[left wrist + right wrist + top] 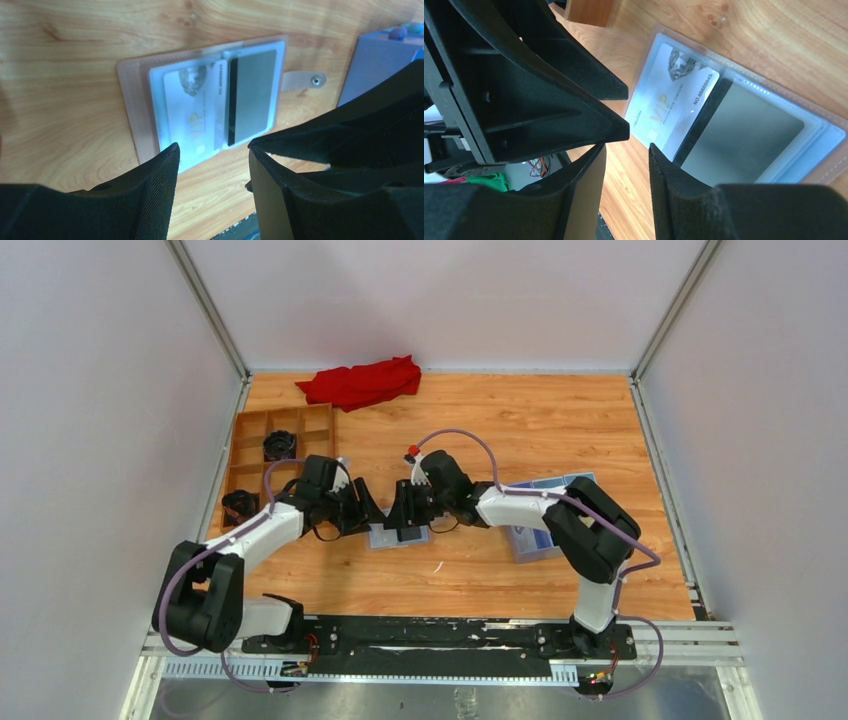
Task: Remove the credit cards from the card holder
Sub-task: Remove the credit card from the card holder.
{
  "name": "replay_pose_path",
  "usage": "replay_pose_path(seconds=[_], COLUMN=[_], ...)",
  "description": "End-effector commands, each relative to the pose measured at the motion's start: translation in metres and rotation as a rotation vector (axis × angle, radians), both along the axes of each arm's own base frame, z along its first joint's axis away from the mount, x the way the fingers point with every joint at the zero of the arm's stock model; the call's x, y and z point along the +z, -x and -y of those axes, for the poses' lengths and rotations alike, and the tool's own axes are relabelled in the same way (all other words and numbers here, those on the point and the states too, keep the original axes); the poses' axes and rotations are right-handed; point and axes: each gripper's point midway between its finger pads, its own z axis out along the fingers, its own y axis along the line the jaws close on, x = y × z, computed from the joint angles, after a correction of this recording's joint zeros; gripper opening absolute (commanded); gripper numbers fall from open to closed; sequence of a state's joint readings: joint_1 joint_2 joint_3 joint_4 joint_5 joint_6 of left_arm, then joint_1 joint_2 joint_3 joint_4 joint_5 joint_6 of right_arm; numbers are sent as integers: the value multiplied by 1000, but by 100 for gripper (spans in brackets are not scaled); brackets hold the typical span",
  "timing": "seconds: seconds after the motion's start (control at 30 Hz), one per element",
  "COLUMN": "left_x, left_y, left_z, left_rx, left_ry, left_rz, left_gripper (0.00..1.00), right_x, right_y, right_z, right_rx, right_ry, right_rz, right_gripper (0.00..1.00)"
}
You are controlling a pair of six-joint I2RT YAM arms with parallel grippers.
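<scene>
Left end effector (212,150): released, fingers spread, nothing between them, sitting bottom centre of your left wrist view. Right end effector (625,150): also released, with a narrower gap and nothing in it. In your top view the two point at each other at frame centre.

Bench (560,430): brown compartment tray (250,440) is at the left edge, red cloth (360,382) top centre, blue box (530,540) right of centre under the right arm.

Card holder (132,100) lies open and flat on the bench at centre frame, right below both sets of tips; can't tell if they touch it. Its snap strap (302,79) sticks out toward the box.

Credit cards are both in the sleeves: pale VIP card (192,110), and grey card (252,95) with a dark stripe overlapping its edge.
</scene>
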State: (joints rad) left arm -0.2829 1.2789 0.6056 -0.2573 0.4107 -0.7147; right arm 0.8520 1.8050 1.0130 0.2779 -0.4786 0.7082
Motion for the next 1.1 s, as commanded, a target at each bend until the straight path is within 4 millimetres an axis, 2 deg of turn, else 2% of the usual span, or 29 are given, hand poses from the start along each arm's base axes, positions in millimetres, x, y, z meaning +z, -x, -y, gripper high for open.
replay_pose_path(seconds=[0.0, 0.4, 0.6, 0.83, 1.07], left_x=[-14, -43, -45, -43, -47], left_y=[-12, -14, -12, -7, 1], left_z=[-5, -5, -6, -2, 3], left_rx=[42, 52, 49, -6, -80], left_ry=[-3, 11, 8, 21, 33], left_rz=[9, -63, -66, -69, -105], left_gripper=[57, 56, 56, 56, 56], right_x=[-19, -47, -52, -45, -61], right_y=[-12, -30, -36, -34, -35], right_z=[0, 7, 25, 31, 33], right_rx=[-24, -102, -152, -171, -196], right_ry=[78, 180, 215, 146, 196], right_rz=[-28, -36, -16, -6, -51], right_gripper=[39, 36, 37, 38, 37])
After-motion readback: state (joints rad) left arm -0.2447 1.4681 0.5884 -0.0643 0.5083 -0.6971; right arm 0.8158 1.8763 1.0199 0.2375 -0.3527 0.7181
